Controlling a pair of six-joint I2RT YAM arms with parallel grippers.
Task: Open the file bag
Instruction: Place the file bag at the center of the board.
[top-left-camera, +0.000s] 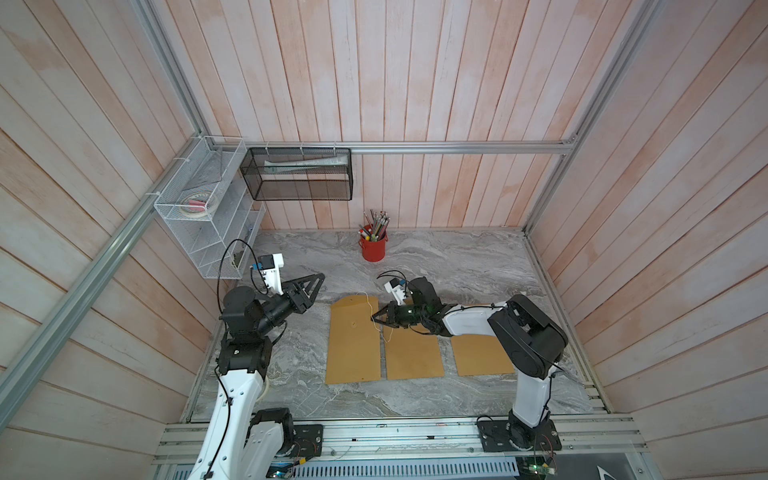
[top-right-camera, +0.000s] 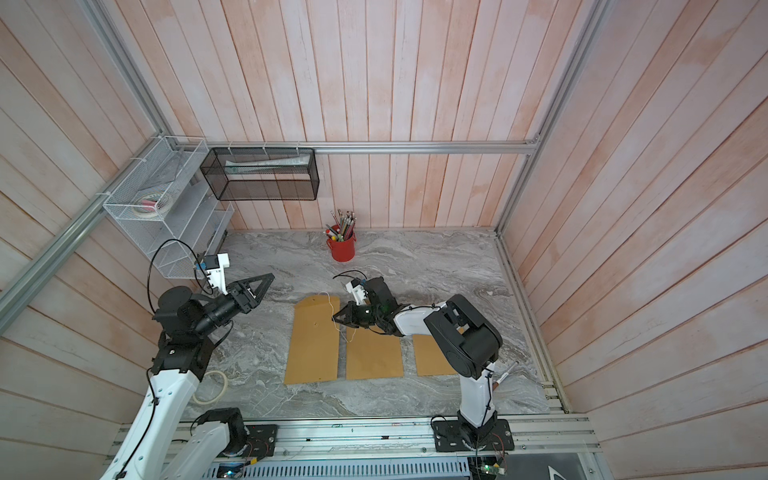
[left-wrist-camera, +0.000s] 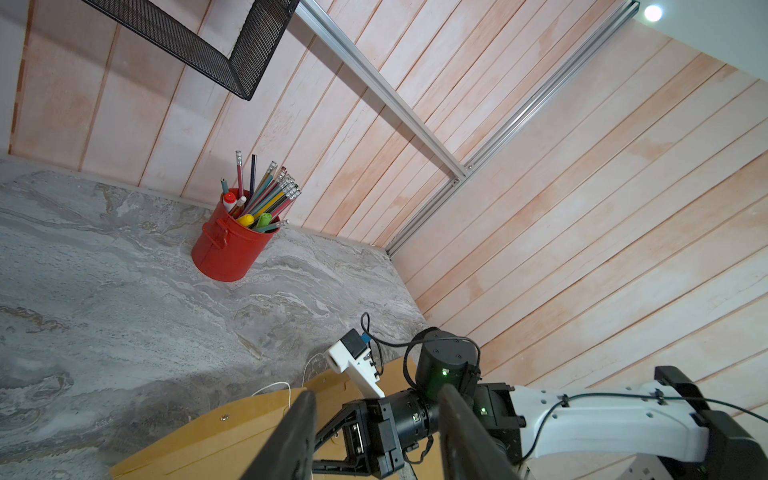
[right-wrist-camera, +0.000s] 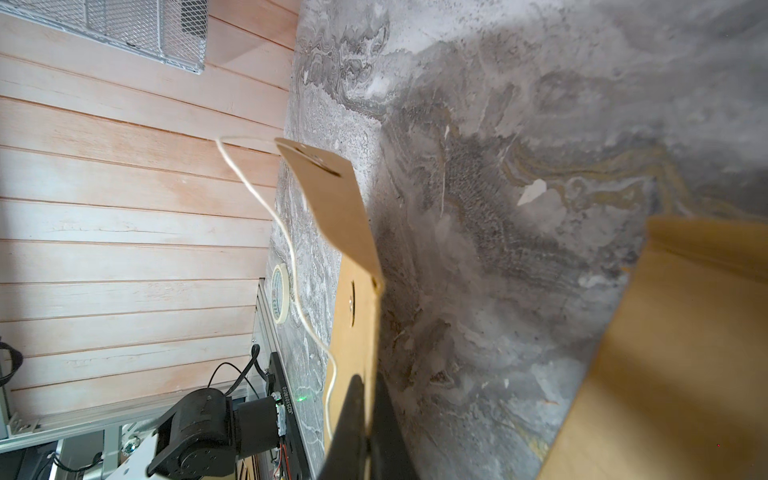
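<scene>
Bags first: in both top views the file bag (top-left-camera: 353, 345) (top-right-camera: 312, 345) lies flat on the table (top-left-camera: 457, 257), leftmost, with two other bags (top-left-camera: 413, 357) beside it. At its right edge the right gripper (top-left-camera: 375, 318) (top-right-camera: 335, 318) is pinched onto the bag. Off to the left, the left gripper (top-left-camera: 320, 277) (top-right-camera: 270, 276) hangs above the table, half spread and empty. Left wrist view: nothing between its fingers (left-wrist-camera: 299, 428). Right wrist view: the flap (right-wrist-camera: 332, 208) curls up off the bag, string (right-wrist-camera: 286, 232) running past the closed tips.

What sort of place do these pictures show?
Likely a mock office desk built for robot trials: brown file bags and a red pen holder on a marble-look tabletop, boxed in by wood panels on an aluminium frame.
</scene>
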